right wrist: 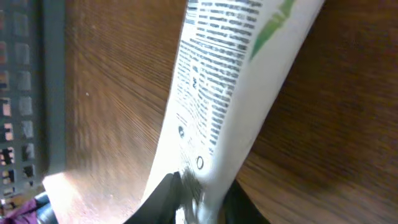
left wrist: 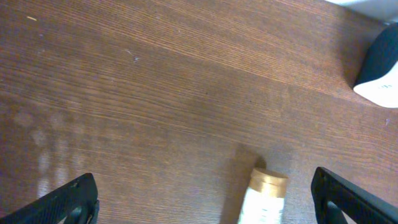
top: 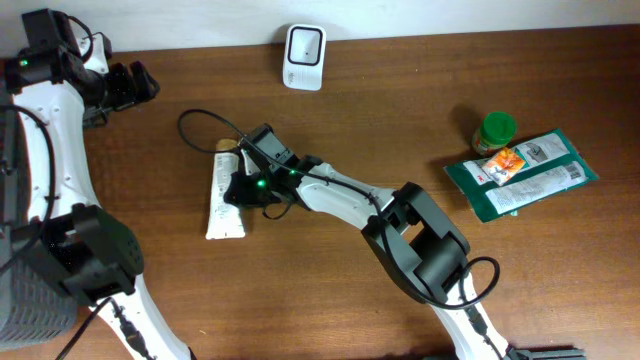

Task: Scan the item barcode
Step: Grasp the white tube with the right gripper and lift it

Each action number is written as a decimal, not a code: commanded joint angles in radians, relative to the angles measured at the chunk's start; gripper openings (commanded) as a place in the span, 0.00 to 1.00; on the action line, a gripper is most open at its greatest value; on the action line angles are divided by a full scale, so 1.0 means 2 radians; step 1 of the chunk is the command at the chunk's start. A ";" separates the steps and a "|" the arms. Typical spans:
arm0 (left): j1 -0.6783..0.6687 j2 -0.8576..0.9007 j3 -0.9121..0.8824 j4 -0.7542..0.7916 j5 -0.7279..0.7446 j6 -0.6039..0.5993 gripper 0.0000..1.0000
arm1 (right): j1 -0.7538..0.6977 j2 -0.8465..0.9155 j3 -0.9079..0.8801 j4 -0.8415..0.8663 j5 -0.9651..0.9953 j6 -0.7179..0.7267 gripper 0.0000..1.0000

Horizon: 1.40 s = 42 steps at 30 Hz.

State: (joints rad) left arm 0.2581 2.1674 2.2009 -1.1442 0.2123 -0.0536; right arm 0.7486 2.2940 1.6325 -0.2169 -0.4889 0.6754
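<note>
The item is a white tube point(top: 222, 196) with a tan cap, lying on the wooden table left of centre. My right gripper point(top: 248, 188) is on the tube's right side, closing on it. In the right wrist view the tube point(right wrist: 236, 81) shows black print and a green streak, and its lower end is between the fingers of the right gripper point(right wrist: 199, 202). The white scanner point(top: 304, 56) stands at the table's back edge. My left gripper point(top: 132, 85) hangs open at the far left. Its view shows the tube's cap point(left wrist: 267, 185) and the scanner point(left wrist: 380, 70), with the left gripper point(left wrist: 205, 199) apart from both.
A green-lidded jar point(top: 495, 130), green packets point(top: 530, 175) and a small orange packet point(top: 506, 161) lie at the right. A black cable point(top: 205, 125) loops behind the tube. A grey mesh basket point(top: 30, 300) sits at the lower left.
</note>
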 commanded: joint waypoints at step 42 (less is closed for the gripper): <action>-0.103 0.078 -0.007 -0.011 0.002 -0.035 0.99 | -0.158 -0.103 -0.001 -0.321 0.113 -0.175 0.04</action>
State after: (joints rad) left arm 0.0479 2.2852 2.1899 -1.1698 0.2123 -0.1070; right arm 0.4088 2.1300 1.6302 -0.8703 -0.3054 0.3630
